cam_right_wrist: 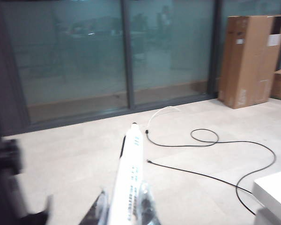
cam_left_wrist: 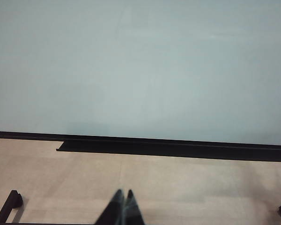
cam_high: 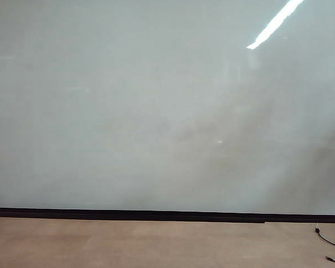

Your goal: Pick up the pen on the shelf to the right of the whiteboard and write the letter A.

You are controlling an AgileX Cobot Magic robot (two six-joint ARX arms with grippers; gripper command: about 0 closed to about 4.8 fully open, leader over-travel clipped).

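Glossy pale whiteboard (cam_high: 156, 111) with a thin black bottom edge stands blank above the tan floor (cam_high: 128, 243). Right gripper (cam_right_wrist: 126, 211) fingers clamp the slim white pen (cam_right_wrist: 130, 178), away from the board; left gripper (cam_left_wrist: 123, 206) fingers sit closed, empty, facing the board.

Tan floor (cam_high: 128, 243) bears the whiteboard (cam_high: 156, 111). A black cable (cam_high: 330, 241) lies at 4 o'clock.
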